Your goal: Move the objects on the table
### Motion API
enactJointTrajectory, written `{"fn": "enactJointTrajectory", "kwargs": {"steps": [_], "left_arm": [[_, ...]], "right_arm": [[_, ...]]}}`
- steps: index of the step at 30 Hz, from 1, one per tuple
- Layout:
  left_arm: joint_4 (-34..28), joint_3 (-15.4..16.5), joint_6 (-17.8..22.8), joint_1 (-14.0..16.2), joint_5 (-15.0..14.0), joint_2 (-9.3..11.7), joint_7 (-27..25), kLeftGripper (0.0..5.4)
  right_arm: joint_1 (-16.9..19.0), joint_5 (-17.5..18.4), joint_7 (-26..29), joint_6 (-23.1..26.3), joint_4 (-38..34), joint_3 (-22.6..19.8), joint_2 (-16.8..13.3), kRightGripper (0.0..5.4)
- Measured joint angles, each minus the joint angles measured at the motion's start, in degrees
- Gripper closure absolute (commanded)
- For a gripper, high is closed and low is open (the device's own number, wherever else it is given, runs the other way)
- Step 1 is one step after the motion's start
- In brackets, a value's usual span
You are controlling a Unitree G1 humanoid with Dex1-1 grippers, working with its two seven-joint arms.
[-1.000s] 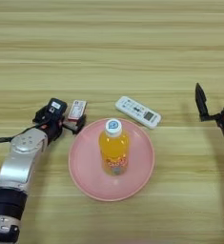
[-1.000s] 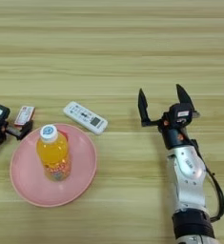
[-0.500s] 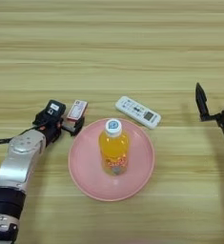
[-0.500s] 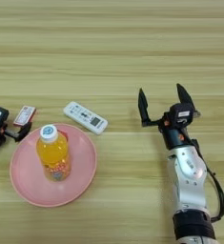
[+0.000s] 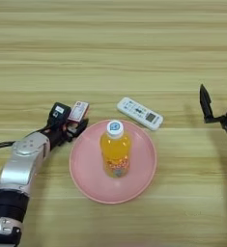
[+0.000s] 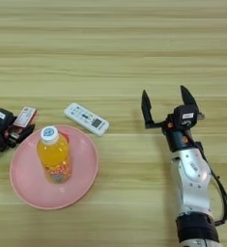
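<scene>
While its left gripper point(image 5: 75, 126) rests at the far-left rim of the large round pink plate point(image 5: 86, 178), a Unitree G1 appears to pinch the lower edge of a small flat red-and-white packet point(image 5: 78, 111) between two black fingers, though the contact is hard to confirm. Thin and light, the packet would likely flex, so an edge grip suits it. On the plate stands a small orange-drink bottle with white cap point(image 5: 115, 153), top-heavy, smooth, best taken around the body. Just beyond lies a white rectangular remote control point(image 5: 139, 113), rigid, graspable across its narrow sides. The right gripper point(image 6: 167, 107) hovers well apart over the light wood-grain table point(image 5: 113, 53), fingers spread wide.
</scene>
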Motion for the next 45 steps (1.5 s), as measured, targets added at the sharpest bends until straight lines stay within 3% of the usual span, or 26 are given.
{"fn": "enactJointTrajectory", "kwargs": {"steps": [8, 26, 32, 37, 45], "left_arm": [[0.86, 0.16, -0.05, -0.04, -0.75, -0.66, 0.00, 3.33], [-0.29, 0.40, -0.81, -0.04, -0.59, -0.57, 0.51, 3.36], [-7.89, 0.69, -0.02, 0.59, -1.81, 0.04, -1.25, 3.36], [-15.32, 1.17, 0.67, 1.51, -3.80, 1.98, -4.28, 3.36], [-21.77, 1.13, 1.41, 4.36, -6.45, 5.19, -10.38, 3.36]], "right_arm": [[-0.06, 0.22, 0.46, -0.02, 1.03, -0.18, -0.01, 0.00], [-0.29, 0.41, 0.62, -0.02, 1.30, -0.19, 0.03, 0.00], [-0.30, 0.56, 1.11, -0.02, 1.30, -0.21, 0.02, 0.00], [-0.43, 0.59, 1.18, -0.03, 1.37, -0.27, 0.01, 0.00], [-0.45, 0.67, 1.16, -0.02, 1.31, -0.26, 0.01, 0.00]]}}
